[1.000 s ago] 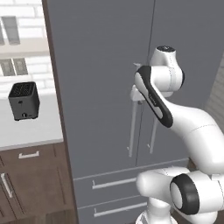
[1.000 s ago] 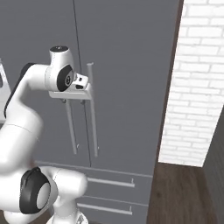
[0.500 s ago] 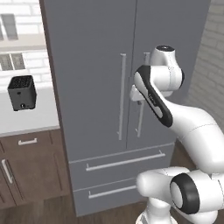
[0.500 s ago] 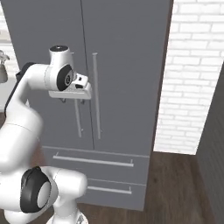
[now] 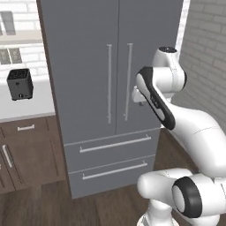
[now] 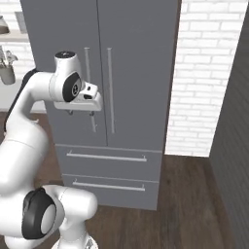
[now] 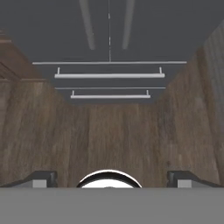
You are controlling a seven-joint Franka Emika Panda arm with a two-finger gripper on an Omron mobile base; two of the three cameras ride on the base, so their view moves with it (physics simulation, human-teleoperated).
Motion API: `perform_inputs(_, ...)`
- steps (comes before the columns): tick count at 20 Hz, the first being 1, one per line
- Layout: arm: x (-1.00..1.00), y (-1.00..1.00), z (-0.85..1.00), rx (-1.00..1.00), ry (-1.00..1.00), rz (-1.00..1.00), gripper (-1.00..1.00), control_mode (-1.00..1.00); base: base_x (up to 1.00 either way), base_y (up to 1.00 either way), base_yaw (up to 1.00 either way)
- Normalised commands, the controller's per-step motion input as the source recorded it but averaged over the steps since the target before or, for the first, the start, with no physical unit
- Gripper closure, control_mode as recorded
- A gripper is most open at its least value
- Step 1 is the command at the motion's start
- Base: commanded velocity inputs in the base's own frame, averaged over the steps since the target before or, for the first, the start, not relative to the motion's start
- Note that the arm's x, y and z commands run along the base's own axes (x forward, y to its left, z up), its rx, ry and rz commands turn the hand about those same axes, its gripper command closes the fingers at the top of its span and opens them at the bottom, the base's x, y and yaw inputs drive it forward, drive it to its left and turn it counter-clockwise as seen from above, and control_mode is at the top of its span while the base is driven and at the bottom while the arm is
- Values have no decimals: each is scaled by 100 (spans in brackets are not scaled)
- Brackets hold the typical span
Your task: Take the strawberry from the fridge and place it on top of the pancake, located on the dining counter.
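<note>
Grey fridge (image 5: 110, 88) dead ahead, both doors shut, two long silver handles (image 5: 118, 81) running side by side down the middle seam, two drawers below w/ horizontal bars. I've got the gripper (image 6: 80, 113) up in front of the fridge, just left of the handles in the right base view, apart from the door, pointing down. Hand view looks at the wood floor (image 7: 109, 135) w/ the fridge's drawers at top; fingertips (image 7: 41, 178) sit far apart at the bottom corners, so jaws spread wide, nothing between them. Strawberry: can't see it, doors closed. Left of the fridge there's a white counter (image 5: 26, 103) over dark cabinets, black toaster (image 5: 20, 84) on it. Right of the fridge, white brick wall (image 6: 204, 73). Utensil holder (image 6: 7, 70) on the counter, left of the fridge in the right base view.
</note>
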Motion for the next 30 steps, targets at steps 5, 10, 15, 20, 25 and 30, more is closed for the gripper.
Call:
perform_inputs(5, 0, 0, 0, 0, 0, 0, -100, 100, -6, 0, 0)
perform_inputs(10, 0, 0, 0, 0, 0, 0, -100, 100, 27, 0, 11)
perform_inputs(15, 0, 0, 0, 0, 0, 0, -100, 100, 29, -14, 15)
perform_inputs(20, 0, 0, 0, 0, 0, 0, -100, 100, -2, -17, 1)
perform_inputs(25, 4, -12, -2, 0, -1, -1, -100, -100, -2, -12, 0)
perform_inputs(30, 64, -36, -5, 0, -13, 0, -100, -100, 0, 0, 0)
